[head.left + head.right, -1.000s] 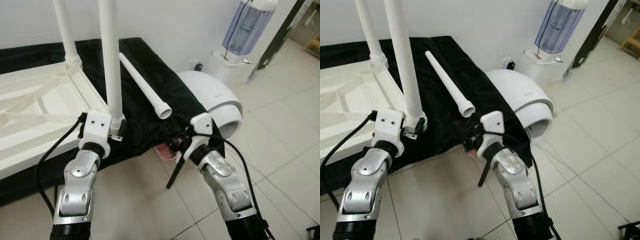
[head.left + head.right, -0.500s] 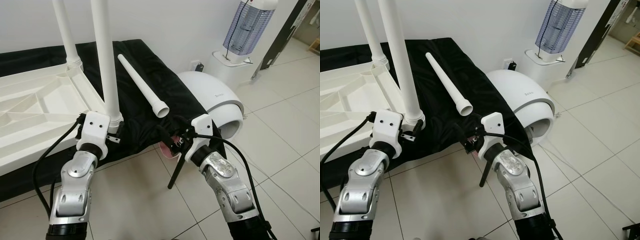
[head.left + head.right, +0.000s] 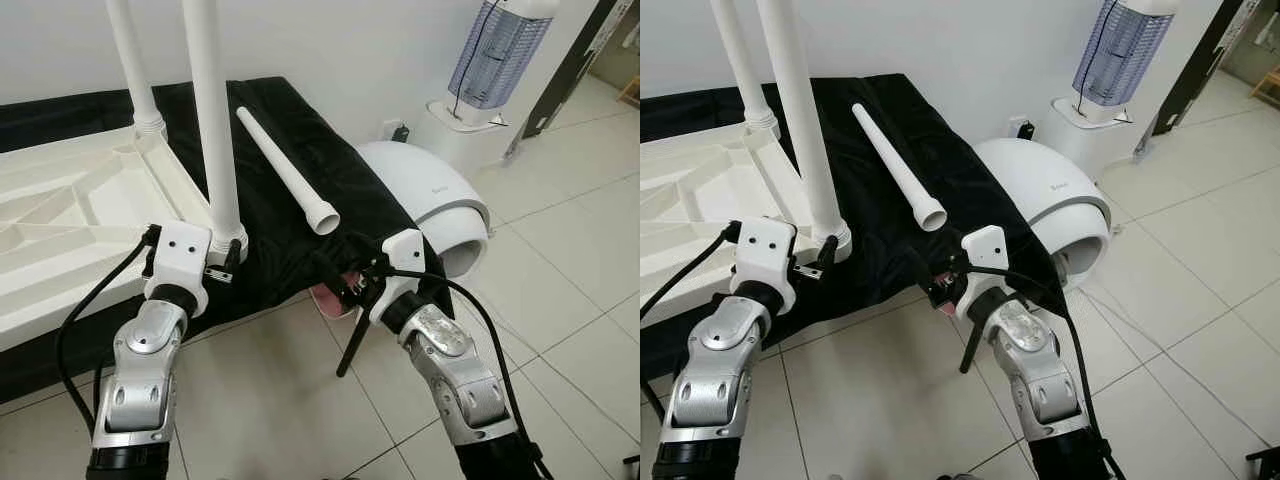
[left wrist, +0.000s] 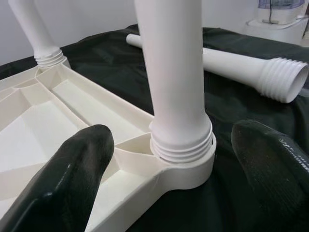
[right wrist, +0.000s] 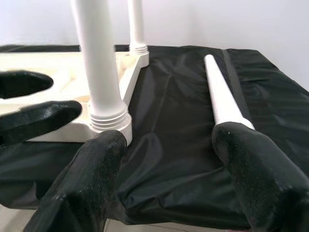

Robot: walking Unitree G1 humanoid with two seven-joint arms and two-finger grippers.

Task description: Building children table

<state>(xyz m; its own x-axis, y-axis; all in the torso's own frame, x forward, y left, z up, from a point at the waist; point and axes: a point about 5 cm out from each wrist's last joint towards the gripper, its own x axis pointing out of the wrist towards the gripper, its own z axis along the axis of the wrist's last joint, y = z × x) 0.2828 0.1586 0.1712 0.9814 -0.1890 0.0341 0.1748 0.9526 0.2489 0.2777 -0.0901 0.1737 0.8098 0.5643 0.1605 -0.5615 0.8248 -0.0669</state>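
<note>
Black cloth (image 3: pixel 300 215), left hand (image 3: pixel 190 262) backed off leg (image 3: pixel 215 130)

Soft, even indoor light is washing over the scene, with no single source showing and no hard shadows falling. Pale sheen is spreading across the floor tiles (image 3: pixel 560 290) beyond the right gripper (image 3: pixel 345 285). The head views are holding sharp, with straight lines bowing slightly toward the edges. In the wrist views, the black fingers (image 4: pixel 72 174) nearest the lens are holding fairly sharp, and the white leg (image 4: pixel 176 87) standing between them is staying crisp. The black cloth (image 5: pixel 174 121) ahead of the right gripper is soaking up light, its folds catching faint highlights.
</note>
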